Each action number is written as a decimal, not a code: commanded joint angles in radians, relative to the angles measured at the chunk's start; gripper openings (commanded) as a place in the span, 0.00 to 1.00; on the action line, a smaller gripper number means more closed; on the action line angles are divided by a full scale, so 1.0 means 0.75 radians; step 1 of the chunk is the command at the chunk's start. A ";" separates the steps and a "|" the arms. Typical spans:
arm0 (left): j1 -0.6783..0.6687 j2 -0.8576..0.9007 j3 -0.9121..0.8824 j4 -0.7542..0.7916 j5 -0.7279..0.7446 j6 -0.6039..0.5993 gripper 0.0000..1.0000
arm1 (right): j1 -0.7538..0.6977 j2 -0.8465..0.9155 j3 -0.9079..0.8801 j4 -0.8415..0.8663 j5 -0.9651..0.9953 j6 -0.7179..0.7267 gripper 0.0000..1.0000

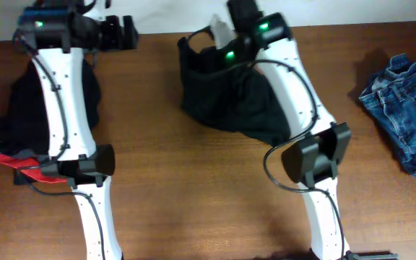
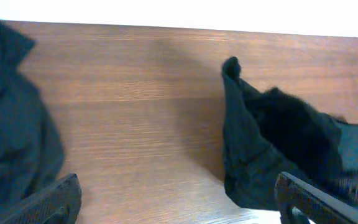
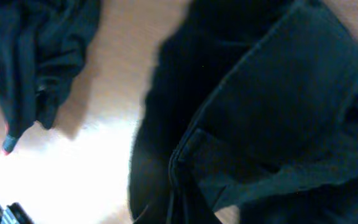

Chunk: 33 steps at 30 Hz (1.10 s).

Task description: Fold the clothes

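A black garment (image 1: 230, 97) lies bunched at the table's back middle, its far edge raised off the wood. My right gripper (image 1: 219, 36) is at that raised edge and holds the cloth. The middle and right of the right wrist view are filled by this black garment (image 3: 260, 106), and the fingers are hidden in it. My left gripper (image 1: 121, 32) is at the back left, open wide and empty (image 2: 179, 208) above bare wood. From there the black garment (image 2: 272, 143) stands up to its right. A pile of black clothes (image 1: 20, 108) with a red-and-grey edge (image 1: 9, 159) lies at the left. Blue denim jeans (image 1: 406, 108) lie at the far right.
The wooden table (image 1: 193, 188) runs across the whole view. Both arms reach from the front edge to the back. The left arm (image 1: 67, 108) lies over the black pile. The pile also shows in the left wrist view (image 2: 11, 124) and the right wrist view (image 3: 36, 56).
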 commanded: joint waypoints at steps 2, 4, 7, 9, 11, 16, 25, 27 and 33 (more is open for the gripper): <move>0.112 -0.018 0.022 -0.024 -0.012 0.006 0.99 | 0.155 -0.063 0.034 0.018 -0.009 0.040 0.04; 0.160 -0.034 0.022 -0.035 -0.012 0.006 0.98 | 0.210 -0.063 0.034 0.018 -0.008 0.043 0.04; 0.210 -0.056 0.022 -0.046 -0.012 0.006 0.98 | 0.271 -0.063 0.034 0.019 -0.008 0.047 0.04; 0.241 -0.069 0.022 -0.057 -0.012 0.006 0.98 | 0.316 -0.063 0.034 0.019 -0.002 0.047 0.04; 0.252 -0.071 0.022 -0.069 -0.013 0.007 0.98 | 0.345 -0.063 0.034 0.028 0.017 0.047 0.04; 0.253 -0.071 0.022 -0.084 -0.012 0.007 0.98 | 0.338 -0.064 0.054 0.031 0.017 0.048 0.04; 0.216 -0.071 0.022 -0.093 -0.004 0.007 0.98 | 0.045 -0.068 0.310 -0.185 0.039 0.047 0.04; 0.203 -0.071 0.022 -0.093 -0.004 0.007 0.98 | -0.054 -0.068 0.309 -0.239 0.048 0.047 0.04; 0.162 -0.071 0.022 -0.093 -0.012 0.007 0.98 | -0.324 -0.063 0.260 -0.334 0.048 0.047 0.04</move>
